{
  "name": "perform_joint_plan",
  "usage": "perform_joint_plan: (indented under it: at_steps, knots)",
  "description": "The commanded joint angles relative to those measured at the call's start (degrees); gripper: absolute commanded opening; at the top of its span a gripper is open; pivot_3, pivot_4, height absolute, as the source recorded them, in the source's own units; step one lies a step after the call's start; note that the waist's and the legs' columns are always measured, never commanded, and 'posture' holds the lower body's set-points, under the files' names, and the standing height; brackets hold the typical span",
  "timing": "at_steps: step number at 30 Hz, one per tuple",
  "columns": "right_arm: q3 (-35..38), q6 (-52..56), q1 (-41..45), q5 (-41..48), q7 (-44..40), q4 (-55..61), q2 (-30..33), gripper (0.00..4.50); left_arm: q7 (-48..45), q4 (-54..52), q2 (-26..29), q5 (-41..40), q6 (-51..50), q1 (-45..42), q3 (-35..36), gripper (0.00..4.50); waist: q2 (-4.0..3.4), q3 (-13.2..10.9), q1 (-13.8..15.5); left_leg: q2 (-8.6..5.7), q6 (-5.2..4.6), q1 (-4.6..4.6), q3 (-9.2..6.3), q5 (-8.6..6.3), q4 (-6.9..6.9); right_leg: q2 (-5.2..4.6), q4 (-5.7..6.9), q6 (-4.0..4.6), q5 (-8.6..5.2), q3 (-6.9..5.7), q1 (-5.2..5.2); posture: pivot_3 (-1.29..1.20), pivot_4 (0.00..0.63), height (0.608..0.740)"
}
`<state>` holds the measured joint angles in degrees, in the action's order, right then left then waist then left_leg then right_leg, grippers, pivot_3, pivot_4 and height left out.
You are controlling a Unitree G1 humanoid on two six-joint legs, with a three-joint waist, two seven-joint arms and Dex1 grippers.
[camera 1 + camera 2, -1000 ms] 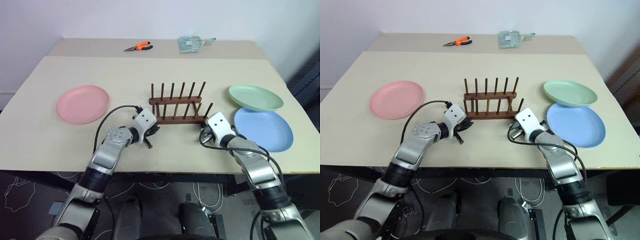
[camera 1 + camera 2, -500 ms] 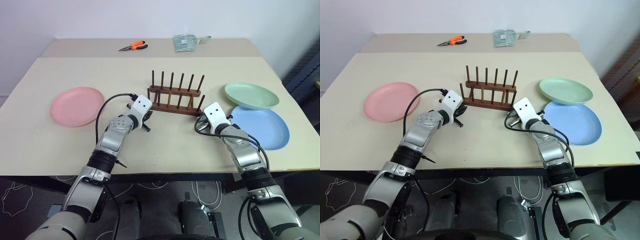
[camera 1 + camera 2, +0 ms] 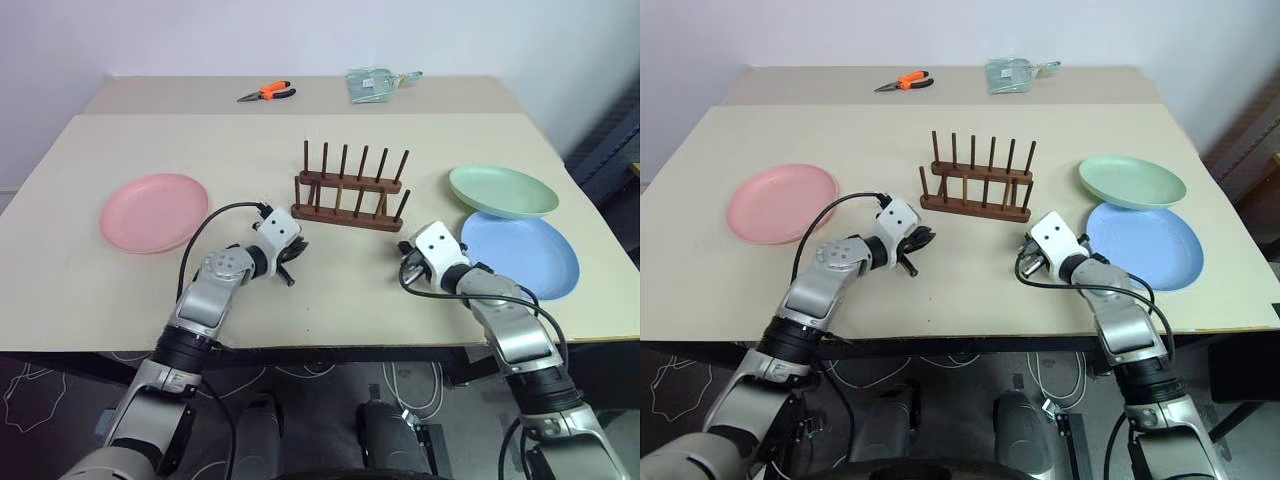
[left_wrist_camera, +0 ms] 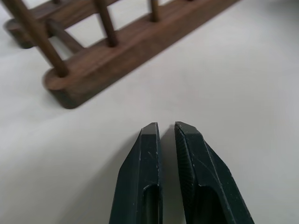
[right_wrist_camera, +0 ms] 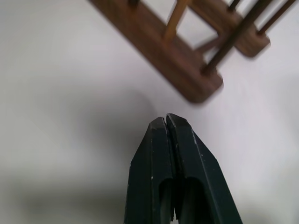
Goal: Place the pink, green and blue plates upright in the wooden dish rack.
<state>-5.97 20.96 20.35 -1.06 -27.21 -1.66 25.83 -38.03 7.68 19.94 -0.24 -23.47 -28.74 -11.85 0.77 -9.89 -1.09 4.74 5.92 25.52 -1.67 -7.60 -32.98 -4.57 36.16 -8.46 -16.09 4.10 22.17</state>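
The wooden dish rack (image 3: 350, 208) stands with nothing between its pegs at the table's middle. Far to its left the pink plate (image 3: 155, 212) lies flat. At the right the green plate (image 3: 503, 191) overlaps the far rim of the blue plate (image 3: 525, 258), both lying flat. My left gripper (image 3: 290, 264) hovers just short of the rack's left end (image 4: 93, 70), its fingers (image 4: 142, 158) all but touching, holding nothing. My right gripper (image 3: 405, 268) is shut and empty a little short of the rack's right end (image 5: 187, 70).
Orange-handled pliers (image 3: 268, 93) and a pale green packet (image 3: 375, 84) lie on the far table section. The beige table (image 3: 330, 290) has bare room in front of the rack and between the rack and the pink plate.
The head view shifted early on. In the last half second both grippers drew back a little from the rack's ends toward the near edge. Before that the rack was pushed toward the far side and turned a little; the plates stayed put.
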Motion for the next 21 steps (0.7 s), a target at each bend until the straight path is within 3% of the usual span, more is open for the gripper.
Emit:
perform_joint_plan:
  at_steps: [1, 8, 12, 16, 21]
  knots:
    - [0.1, -3.2, 5.9, -1.2, 2.6, -8.3, -2.4, 0.00, -1.4, -1.7, 1.4, -0.8, -0.2, 0.4, 0.6, 0.54, -0.01, 0.0, 0.0, 0.00, 0.00, 0.01, 0.00, 0.00, 0.00, 0.00, -0.01, 0.00, 0.00, 0.00, 0.01, 0.00, 0.150, 0.740]
    - [1.1, -8.8, 14.2, -2.9, 7.1, -24.1, -5.1, 0.00, -1.2, -3.8, 3.3, -1.7, -1.2, 2.2, 2.1, 0.54, -0.01, 0.0, 0.1, -0.01, -0.02, 0.12, 0.00, 0.01, 0.03, 0.00, -0.01, -0.01, 0.00, 0.00, 0.08, 0.00, 0.150, 0.740]
    - [0.7, -10.4, 14.3, -3.1, 6.7, -24.4, -4.8, 0.00, -0.8, -6.0, 4.8, -1.9, -2.0, 3.9, 3.0, 0.54, -0.01, 0.0, 0.0, 0.00, -0.02, 0.12, 0.00, 0.01, 0.04, 0.00, 0.00, -0.01, 0.00, 0.00, 0.09, 0.00, 0.150, 0.740]
    - [0.3, -10.2, 11.2, -2.8, 3.5, -18.9, -2.6, 0.00, -0.1, -8.3, 6.6, -5.8, -5.3, 5.6, 9.1, 0.54, -0.03, 0.0, 0.0, 0.00, -0.01, 0.13, 0.00, 0.00, 0.05, 0.00, 0.00, -0.01, 0.00, 0.00, 0.13, 0.00, 0.150, 0.740]
    - [2.2, -7.5, 4.9, 0.6, -1.9, -6.7, 0.5, 2.29, 12.5, -0.5, 10.5, -6.0, -5.5, 0.2, 23.6, 2.84, 0.01, -0.1, 0.1, 0.01, -0.01, 0.19, -0.01, 0.01, 0.06, 0.00, 0.01, -0.01, -0.01, 0.00, 0.21, 0.00, 0.150, 0.740]
